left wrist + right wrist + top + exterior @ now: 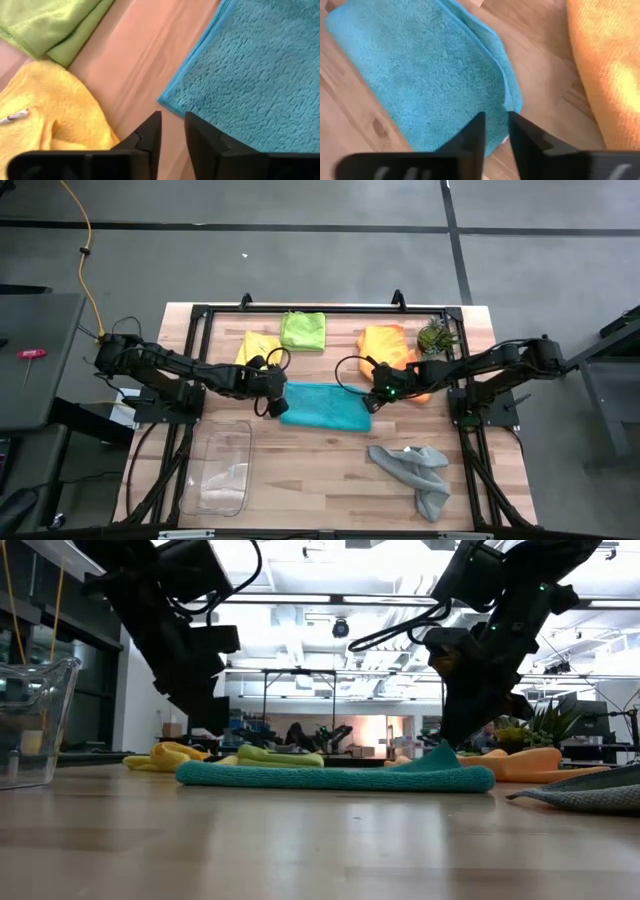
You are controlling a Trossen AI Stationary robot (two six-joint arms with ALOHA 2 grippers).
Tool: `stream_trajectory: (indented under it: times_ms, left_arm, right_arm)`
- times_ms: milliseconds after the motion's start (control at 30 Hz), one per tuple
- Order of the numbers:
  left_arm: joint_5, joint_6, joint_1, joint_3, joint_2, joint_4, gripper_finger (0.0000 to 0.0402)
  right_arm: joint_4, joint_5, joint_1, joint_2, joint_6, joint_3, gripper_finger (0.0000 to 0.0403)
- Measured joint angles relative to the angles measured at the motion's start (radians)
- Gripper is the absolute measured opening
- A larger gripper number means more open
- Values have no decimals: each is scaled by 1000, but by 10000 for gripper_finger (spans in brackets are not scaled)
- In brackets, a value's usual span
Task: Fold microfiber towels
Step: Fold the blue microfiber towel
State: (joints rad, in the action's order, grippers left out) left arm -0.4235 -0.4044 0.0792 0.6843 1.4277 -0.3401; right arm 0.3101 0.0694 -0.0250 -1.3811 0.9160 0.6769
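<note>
Dark fingers of the left gripper (172, 131) and right gripper (496, 131) were held slightly parted, empty, over opposite ends of the teal microfibre towel (324, 406); a corner could be snagged and the fold undone.

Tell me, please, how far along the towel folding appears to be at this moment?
Done, it seems: the lime green towel lies folded at the back. In hand: the teal towel lies folded mid-table, with the left tool and the right tool at its two ends, jaws slightly parted, holding nothing. Left: the grey towel lies crumpled, and the yellow towel and orange towel look rumpled.
</note>
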Motion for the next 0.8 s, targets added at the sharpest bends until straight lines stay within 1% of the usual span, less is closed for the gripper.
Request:
stream_trajectory:
  times_ms: [167, 267, 367, 467, 600, 700, 800]
  left_arm:
    - [1, 1, 5, 0, -8, -63, 119]
    - [19, 35, 21, 0, -42, -94, 140]
    - [56, 70, 46, -1, -111, -98, 155]
    - [117, 101, 79, -1, -196, -76, 164]
    - [236, 159, 115, -1, -290, -9, 166]
    - [324, 145, 125, -1, -305, 80, 166]
    - [357, 140, 114, 1, -267, 169, 165]
  right_arm:
    - [35, 9, -15, 0, -63, 18, 164]
    - [118, 10, -37, 0, -117, 58, 185]
    - [204, 28, -58, 13, -176, 104, 190]
    - [279, 34, -74, 40, -220, 145, 190]
    - [363, 34, -78, 99, -234, 158, 190]
    - [396, 31, -44, 150, -195, 145, 191]
    - [356, 26, 7, 198, -85, 83, 191]
